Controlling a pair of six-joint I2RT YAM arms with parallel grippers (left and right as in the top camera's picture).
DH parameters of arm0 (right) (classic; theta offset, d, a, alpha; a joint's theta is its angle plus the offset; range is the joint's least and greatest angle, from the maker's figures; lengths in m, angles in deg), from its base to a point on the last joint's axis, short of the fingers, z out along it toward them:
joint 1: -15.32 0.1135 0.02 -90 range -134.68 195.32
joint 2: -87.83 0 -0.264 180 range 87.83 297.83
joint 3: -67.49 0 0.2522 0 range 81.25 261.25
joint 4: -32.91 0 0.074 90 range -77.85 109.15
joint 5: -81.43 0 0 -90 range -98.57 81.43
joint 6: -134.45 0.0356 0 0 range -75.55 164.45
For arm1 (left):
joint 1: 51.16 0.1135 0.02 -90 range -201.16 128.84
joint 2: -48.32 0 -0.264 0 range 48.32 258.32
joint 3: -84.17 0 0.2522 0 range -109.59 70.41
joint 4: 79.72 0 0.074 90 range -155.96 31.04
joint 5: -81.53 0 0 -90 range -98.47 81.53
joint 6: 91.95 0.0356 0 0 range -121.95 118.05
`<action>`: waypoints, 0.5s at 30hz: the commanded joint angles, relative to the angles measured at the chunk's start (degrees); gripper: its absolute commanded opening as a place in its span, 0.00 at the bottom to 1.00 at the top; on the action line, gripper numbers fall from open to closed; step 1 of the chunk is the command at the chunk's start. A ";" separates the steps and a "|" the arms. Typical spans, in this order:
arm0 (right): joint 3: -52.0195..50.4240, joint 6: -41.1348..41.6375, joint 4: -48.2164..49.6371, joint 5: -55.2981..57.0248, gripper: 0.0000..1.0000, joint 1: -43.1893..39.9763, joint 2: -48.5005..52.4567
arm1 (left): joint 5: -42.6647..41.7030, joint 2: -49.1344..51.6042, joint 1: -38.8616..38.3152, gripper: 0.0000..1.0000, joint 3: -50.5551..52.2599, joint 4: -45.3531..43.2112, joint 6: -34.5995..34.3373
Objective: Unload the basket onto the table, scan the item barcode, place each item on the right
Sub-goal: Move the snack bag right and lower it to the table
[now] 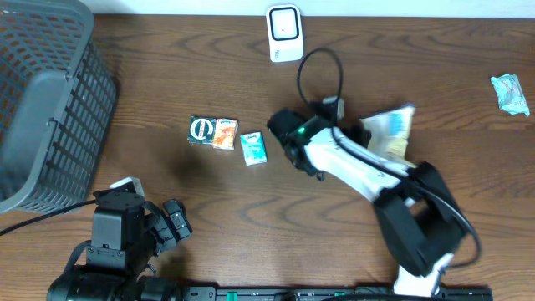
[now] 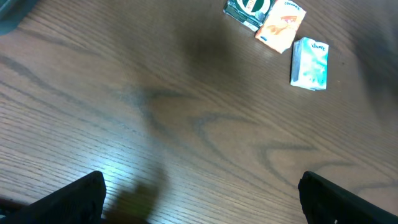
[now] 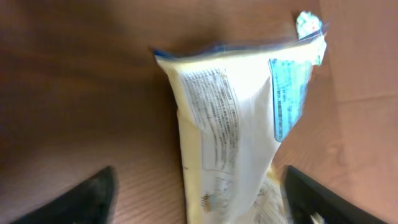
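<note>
**Soft bag lies near the scanner**

From above: the pale bag [image 1: 391, 127] lies on the desk [image 1: 167, 75], below and to the right of the white scanner [image 1: 284, 33]. The right arm covers part of it. Far left of the scanner sits a grey basket [image 1: 84, 109], and I see nothing in it. Three small packs [image 1: 224, 134] lie below and left of the scanner.

Left wrist: the left gripper [image 2: 200, 196] is spread wide, with only bare desk between its fingers.

Right wrist: the right gripper [image 3: 199, 186] is spread, one finger on each side of the bag, not pinching it. The bag looks light, soft and crinkly, maybe slippery. I think a gentle hold across its narrow middle is best, keeping off the print. I cannot spot the barcode.
</note>
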 commanded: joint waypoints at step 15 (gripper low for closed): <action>2.67 -18.88 2.82 -49.55 0.99 -42.88 -17.68 | 0.52 -0.22 0.13 0.97 0.13 0.15 0.11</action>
